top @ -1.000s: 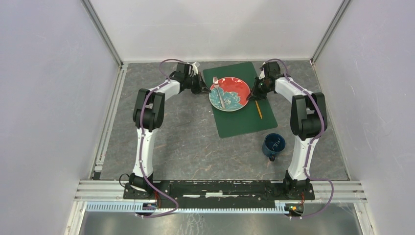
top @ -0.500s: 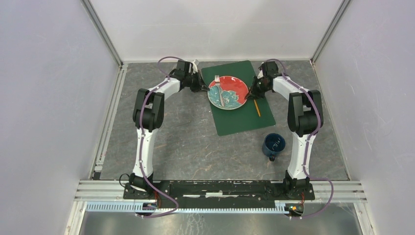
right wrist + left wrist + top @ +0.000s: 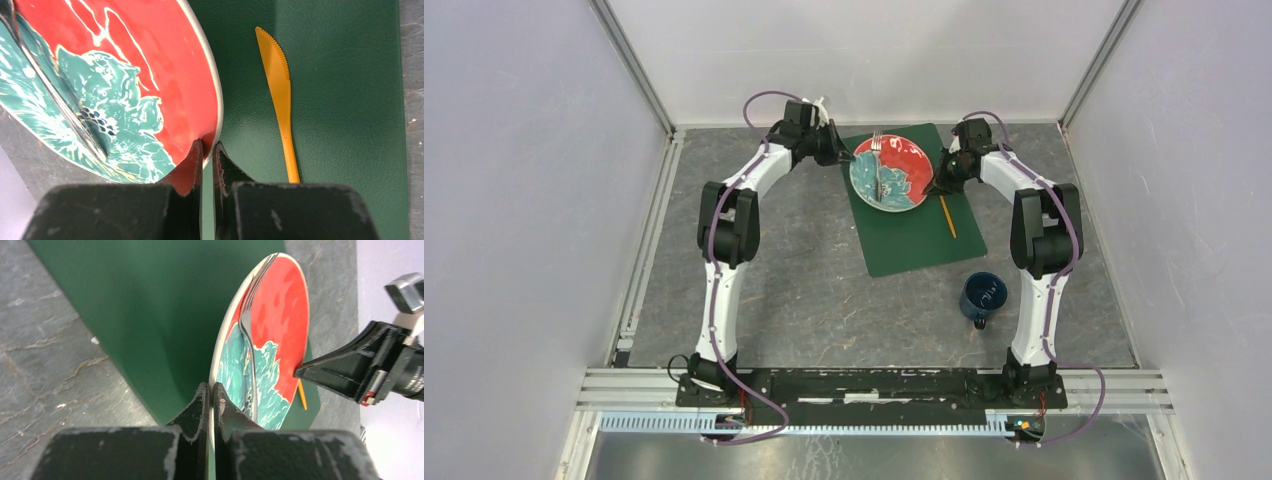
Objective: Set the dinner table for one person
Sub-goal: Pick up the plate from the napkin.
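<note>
Plate (image 3: 890,173) shifted toward placemat's (image 3: 919,245) far end, rim clamped by left gripper (image 3: 846,158) and right gripper (image 3: 936,185). Must be kept level: fork (image 3: 877,160) carried loose. Dinner table (image 3: 804,285) lies beneath placemat.

Plain pale walls (image 3: 864,50) close in the dark grey stone-look worktop (image 3: 804,290) on the left, back and right, with a slanting aluminium post (image 3: 629,60) at each back corner. An aluminium rail (image 3: 874,385) runs along the near edge and another side rail (image 3: 649,250) along the left. The light is soft and even.
</note>
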Tool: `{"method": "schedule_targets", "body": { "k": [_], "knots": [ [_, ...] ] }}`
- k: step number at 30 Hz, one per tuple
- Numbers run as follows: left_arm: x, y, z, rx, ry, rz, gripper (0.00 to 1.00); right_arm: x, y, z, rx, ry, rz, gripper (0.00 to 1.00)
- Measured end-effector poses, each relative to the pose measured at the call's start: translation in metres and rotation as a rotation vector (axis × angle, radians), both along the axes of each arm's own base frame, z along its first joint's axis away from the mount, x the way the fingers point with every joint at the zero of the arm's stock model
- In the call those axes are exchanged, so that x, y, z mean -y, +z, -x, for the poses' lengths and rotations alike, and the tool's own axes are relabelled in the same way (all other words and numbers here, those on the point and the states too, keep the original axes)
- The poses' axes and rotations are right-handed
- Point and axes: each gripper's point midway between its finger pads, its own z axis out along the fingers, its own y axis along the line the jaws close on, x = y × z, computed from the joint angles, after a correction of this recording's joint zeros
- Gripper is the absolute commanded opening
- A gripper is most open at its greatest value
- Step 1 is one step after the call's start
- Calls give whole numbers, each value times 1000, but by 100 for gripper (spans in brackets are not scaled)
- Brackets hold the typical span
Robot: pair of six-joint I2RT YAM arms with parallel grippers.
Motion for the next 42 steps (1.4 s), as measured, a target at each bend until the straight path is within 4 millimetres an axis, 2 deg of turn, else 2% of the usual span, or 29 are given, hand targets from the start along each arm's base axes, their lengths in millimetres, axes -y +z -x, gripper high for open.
{"method": "schedule_targets", "body": {
  "k": [4, 8, 16, 22, 30, 34, 42],
  "knots": [
    [8, 14, -8, 44, -13, 18, 2, 1, -1, 2, -9, -3, 5, 0],
    [18, 12, -8, 53, -29, 23, 2, 12, -3, 1, -16, -24, 14, 0],
    [51, -14, 2, 10, -75, 49, 2, 54, -9, 1, -33, -96, 31, 0],
    [74, -33, 13, -34, -104, 65, 2, 82, 2, 5, -19, -138, 42, 0],
    [100, -29, 9, -21, -127, 116, 2, 108, 17, 5, 18, -176, 74, 0],
    [113, -18, 14, -10, -162, 147, 2, 119, 14, 18, 1, -200, 76, 0],
    [136, -16, 35, -18, -227, 162, 2, 147, 13, 34, -17, -245, 92, 0]
  ]
}}
